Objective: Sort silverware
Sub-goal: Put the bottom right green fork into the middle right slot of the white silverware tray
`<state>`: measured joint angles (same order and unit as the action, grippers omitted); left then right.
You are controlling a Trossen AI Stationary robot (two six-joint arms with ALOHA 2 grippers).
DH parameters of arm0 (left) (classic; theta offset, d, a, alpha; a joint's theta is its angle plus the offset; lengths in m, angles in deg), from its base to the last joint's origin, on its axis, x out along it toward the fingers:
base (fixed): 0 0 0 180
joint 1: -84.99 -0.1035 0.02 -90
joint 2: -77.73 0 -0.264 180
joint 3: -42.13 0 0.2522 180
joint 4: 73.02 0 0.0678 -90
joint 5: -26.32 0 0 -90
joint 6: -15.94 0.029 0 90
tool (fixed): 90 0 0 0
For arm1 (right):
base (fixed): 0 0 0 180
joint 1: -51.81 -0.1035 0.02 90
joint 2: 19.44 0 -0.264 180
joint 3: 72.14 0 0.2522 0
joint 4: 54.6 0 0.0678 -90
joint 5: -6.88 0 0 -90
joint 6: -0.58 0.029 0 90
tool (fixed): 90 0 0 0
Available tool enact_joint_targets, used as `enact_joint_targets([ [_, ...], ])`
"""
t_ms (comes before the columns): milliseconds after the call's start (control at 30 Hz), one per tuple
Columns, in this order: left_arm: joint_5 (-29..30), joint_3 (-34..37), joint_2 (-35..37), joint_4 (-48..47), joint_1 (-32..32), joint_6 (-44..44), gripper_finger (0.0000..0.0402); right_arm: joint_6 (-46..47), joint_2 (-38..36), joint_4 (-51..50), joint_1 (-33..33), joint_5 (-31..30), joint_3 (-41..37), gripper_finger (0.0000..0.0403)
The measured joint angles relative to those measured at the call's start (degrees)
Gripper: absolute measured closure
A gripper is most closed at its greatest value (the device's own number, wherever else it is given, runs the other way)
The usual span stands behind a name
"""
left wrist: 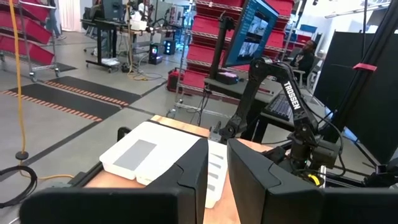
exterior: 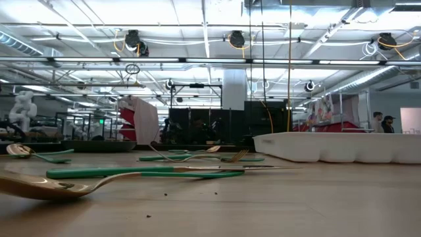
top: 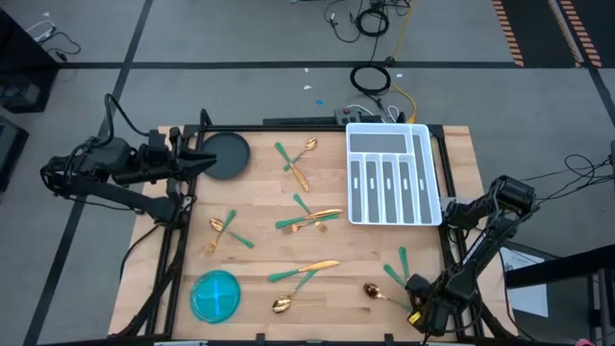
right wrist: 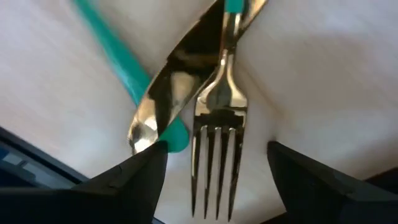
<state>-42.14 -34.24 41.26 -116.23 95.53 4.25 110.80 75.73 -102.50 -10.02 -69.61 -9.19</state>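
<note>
Silverware with gold heads and teal handles lies scattered over the wooden table (top: 259, 245). My right gripper (right wrist: 216, 147) points steeply down at the table's near right corner (top: 420, 306), open. Its fingers stand on either side of a gold fork head (right wrist: 214, 124) and the gold knife blade (right wrist: 171, 93) that crosses it. Both lie flat on the wood, over a teal handle (right wrist: 115, 50). My left gripper (left wrist: 217, 168) hangs level above the far left of the table (top: 202, 161), its fingers a narrow gap apart with nothing between them. My right gripper has one finger (right wrist: 146, 165) right at the knife's tip (right wrist: 142, 134); whether it touches the blade I cannot tell. The other finger stands clear of the fork.
A white compartmented tray (top: 392, 144) stands at the far right. A round blue bowl (top: 215, 294) sits near the front left, and a dark round plate (top: 229, 154) at the far left. A gold spoon (top: 371, 288) and two teal handles (top: 396, 274) lie close to my right gripper.
</note>
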Motion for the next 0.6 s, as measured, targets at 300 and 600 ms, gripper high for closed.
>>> enact_joint_targets([
  [300, 0.02, 0.0, 0.0, 0.02, -0.02, 0.02, 0.0334, 0.06, -0.37, 0.33, -0.13, 0.4, -0.08, 0.0271],
  [600, 0.01, 0.0, 0.0, 0.07, -0.01, 0.11, 0.0334, 0.32, -0.92, 0.77, 0.55, 0.63, -0.13, 0.0346],
])
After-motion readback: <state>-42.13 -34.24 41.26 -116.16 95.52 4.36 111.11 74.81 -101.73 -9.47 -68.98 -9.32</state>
